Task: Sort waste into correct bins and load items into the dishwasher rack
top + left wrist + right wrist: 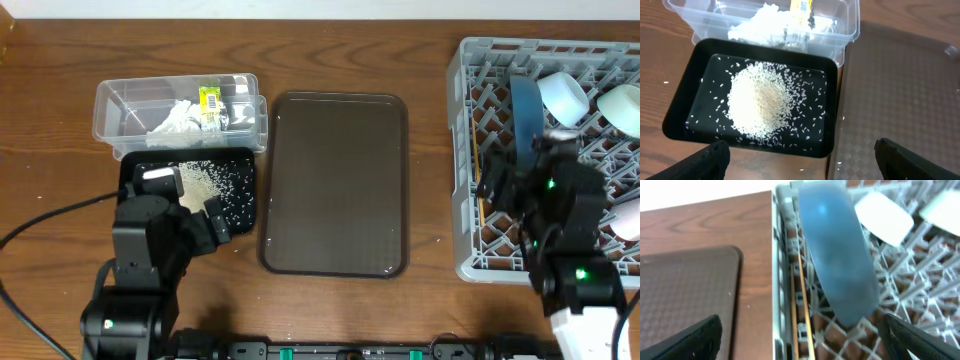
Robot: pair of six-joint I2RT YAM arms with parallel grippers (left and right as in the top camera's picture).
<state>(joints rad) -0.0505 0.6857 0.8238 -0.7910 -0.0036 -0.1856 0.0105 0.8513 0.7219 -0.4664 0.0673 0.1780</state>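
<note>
The clear bin [110, 100] holds crumpled tissue [762, 25] and the yellow-green wrapper [210, 105]. In front of it the black bin [685, 110] carries a heap of rice [760, 102]. My left gripper [802, 165] hangs open above the table at that bin's near edge, holding nothing. The grey dishwasher rack [458, 150] at the right holds the blue dish [840, 260] on edge, a white bowl [562, 95], a mint-green bowl [625, 105], a pink bowl [630, 215] and the chopsticks [801, 315] lying along its left wall. My right gripper [802, 347] is open above the chopsticks, gripping nothing.
A large brown serving tray [335, 185] lies between the bins and the rack. A few stray rice grains lie on the wood beside the black bin. A strip of bare table separates the brown tray from the rack's left wall [777, 280].
</note>
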